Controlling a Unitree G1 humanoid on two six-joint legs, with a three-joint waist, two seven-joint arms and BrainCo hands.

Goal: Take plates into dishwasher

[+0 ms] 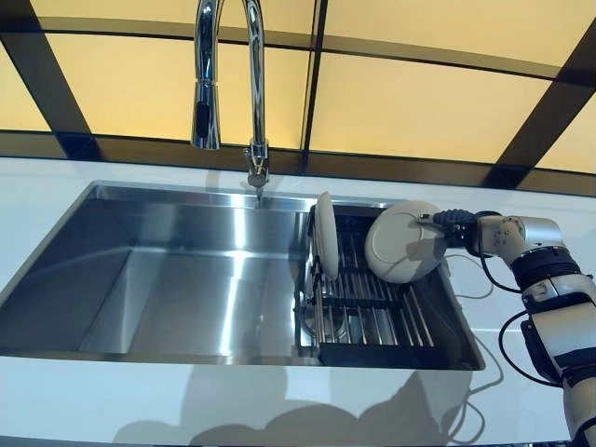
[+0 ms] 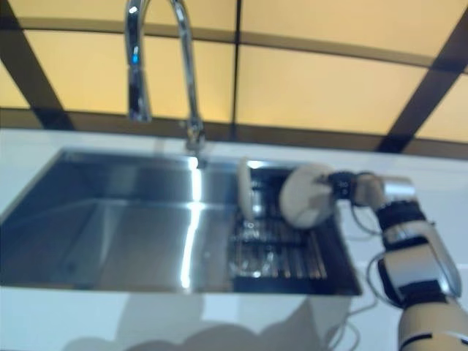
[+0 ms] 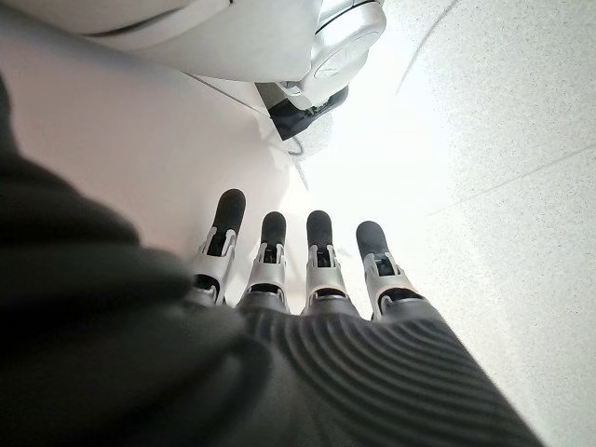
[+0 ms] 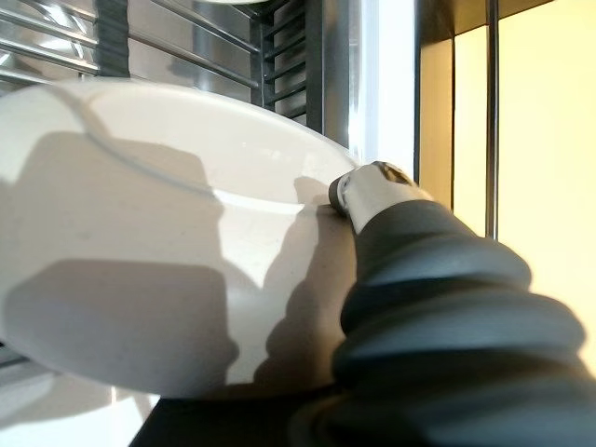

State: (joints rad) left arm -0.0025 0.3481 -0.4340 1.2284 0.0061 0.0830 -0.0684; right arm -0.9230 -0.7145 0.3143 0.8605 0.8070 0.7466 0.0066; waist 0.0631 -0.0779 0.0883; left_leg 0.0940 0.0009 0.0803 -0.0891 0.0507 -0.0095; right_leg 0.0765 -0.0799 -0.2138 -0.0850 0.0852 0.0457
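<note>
No text, label, brand mark, number or sign can be read in any of the views.
</note>
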